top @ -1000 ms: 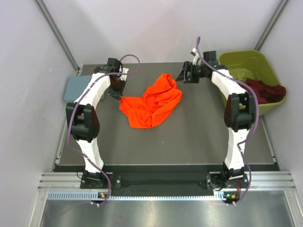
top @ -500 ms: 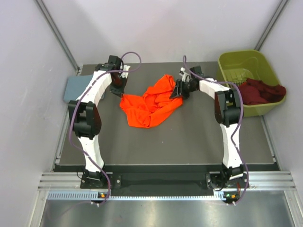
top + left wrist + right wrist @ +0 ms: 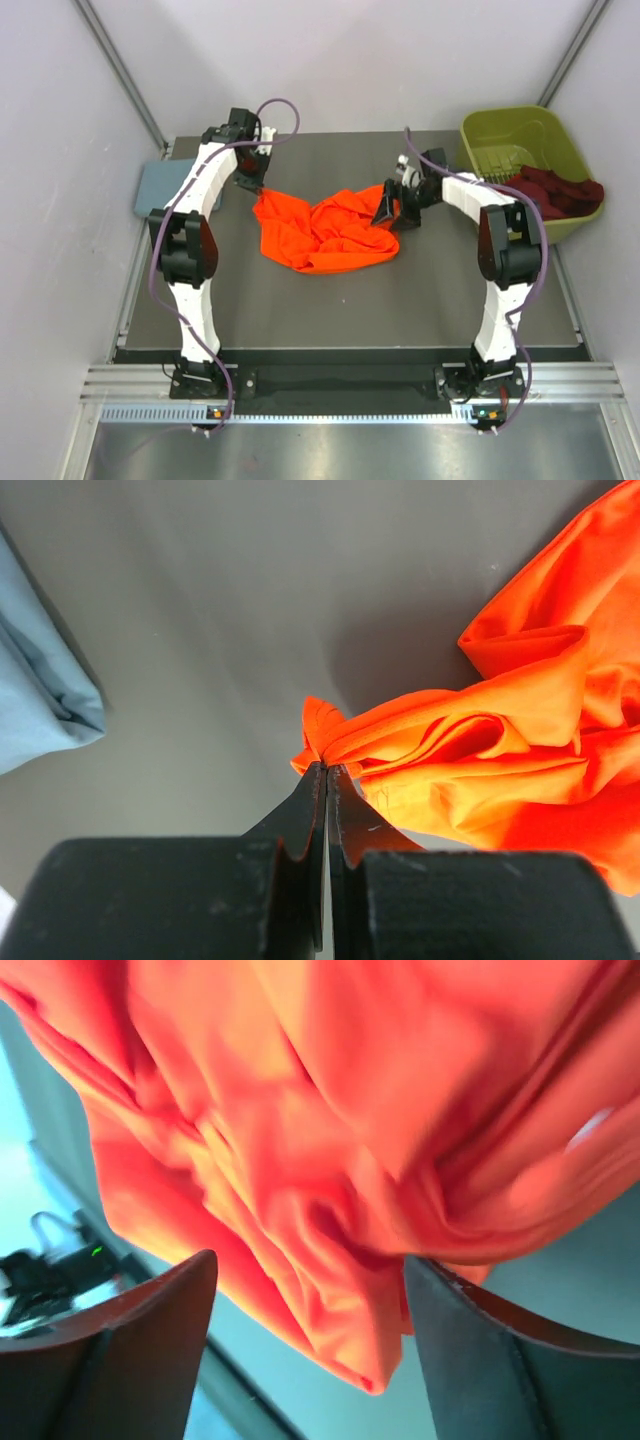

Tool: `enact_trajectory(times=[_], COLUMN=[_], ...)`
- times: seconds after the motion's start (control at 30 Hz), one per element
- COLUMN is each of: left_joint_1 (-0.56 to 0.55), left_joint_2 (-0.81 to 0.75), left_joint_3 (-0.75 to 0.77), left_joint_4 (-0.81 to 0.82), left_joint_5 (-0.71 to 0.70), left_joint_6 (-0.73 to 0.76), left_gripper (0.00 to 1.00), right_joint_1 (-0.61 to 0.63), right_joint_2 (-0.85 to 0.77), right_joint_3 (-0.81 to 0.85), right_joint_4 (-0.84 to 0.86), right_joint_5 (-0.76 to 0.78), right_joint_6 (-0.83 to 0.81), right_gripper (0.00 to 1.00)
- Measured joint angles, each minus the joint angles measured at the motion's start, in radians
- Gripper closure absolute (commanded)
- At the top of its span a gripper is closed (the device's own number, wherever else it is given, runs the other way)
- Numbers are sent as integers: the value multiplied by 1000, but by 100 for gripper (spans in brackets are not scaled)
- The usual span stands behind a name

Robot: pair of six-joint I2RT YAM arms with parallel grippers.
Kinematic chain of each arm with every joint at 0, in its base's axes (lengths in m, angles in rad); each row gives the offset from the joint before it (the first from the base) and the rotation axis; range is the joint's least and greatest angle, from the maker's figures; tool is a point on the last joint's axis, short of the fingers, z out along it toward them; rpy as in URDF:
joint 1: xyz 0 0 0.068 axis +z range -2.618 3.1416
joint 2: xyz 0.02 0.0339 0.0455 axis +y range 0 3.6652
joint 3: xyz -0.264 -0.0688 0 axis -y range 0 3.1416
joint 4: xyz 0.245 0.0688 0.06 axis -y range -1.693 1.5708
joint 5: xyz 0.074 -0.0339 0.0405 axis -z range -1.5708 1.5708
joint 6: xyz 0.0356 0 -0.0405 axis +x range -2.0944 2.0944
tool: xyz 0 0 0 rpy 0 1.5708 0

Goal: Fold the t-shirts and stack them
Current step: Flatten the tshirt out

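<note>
From where I stand, the orange t-shirt [image 3: 325, 232] lies in a crumpled heap near the middle of the dark tabletop [image 3: 400, 290], spread wider than it is deep, with folds bunched up across it.

The left gripper [image 3: 256, 186] sits at the heap's 10 o'clock corner. In its wrist view the jaws are pressed together on a small peak of orange fabric, and the cloth fans out from that pinch toward 3 o'clock.

The right gripper [image 3: 392, 208] is at the shirt's 3 o'clock edge, touching the cloth. Its wrist view is filled with orange folds close to the lens; the jaws stand wide apart, one at each lower corner of that view, with fabric hanging between them and neither visibly pressing on it.

At the tabletop's 10 o'clock edge rests a folded blue-grey cloth [image 3: 158, 187], well apart from the orange heap.

Off the tabletop at 2 o'clock stands a green bin [image 3: 520, 135], and a dark red garment [image 3: 550, 192] lies inside it.
</note>
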Motion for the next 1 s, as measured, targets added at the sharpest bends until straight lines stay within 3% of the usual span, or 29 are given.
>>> enact_trajectory(times=[0.27,0.53,0.87,1.0], left_joint_1=[1,1,1,2], left_joint_2=[1,0,-22,-29], left_joint_3=[-55,-76,-128,-129], left_joint_4=[9,21,23,24], left_joint_5=[35,47,47,46], left_joint_6=[-13,-30,-31,-31], left_gripper=[100,100,100,100], right_joint_1=[-4,-5,-11,-13], right_joint_2=[-49,85,219,220], right_joint_3=[233,306,342,359], right_joint_4=[-12,-5,-35,-31], right_joint_5=[120,179,201,201], right_joint_6=[-147,-220,-237,-238], right_gripper=[37,58,63,74])
